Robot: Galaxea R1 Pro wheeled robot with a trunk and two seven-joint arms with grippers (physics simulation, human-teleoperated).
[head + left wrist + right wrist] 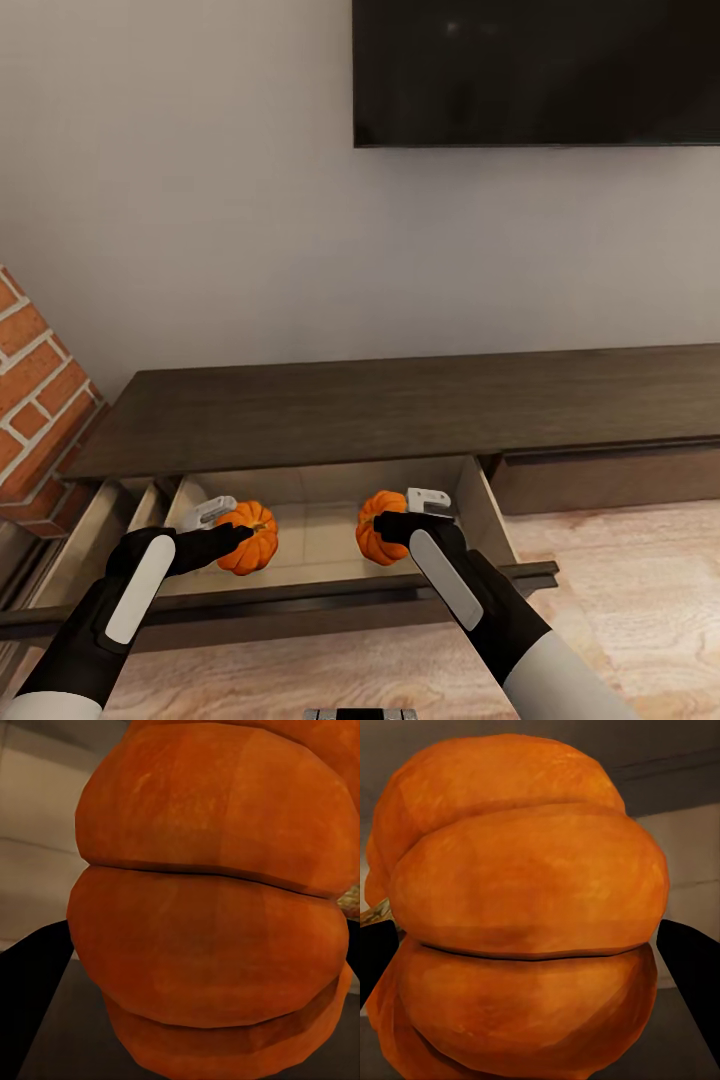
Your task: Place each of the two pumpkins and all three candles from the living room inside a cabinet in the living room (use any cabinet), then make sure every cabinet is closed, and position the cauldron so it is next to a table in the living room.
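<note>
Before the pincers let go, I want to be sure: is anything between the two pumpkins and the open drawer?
Nothing visible. The left pincer holds one pumpkin and the right pincer holds the other pumpkin, both already over the open drawer of the cabinet. The drawer floor between them looks bare.

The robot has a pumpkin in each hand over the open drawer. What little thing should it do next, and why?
Probably lower both and open the fingers. The left gripper holds one pumpkin and the right gripper holds the other pumpkin, both already inside the open drawer of the cabinet. I can't tell if they touch the drawer floor yet.
</note>
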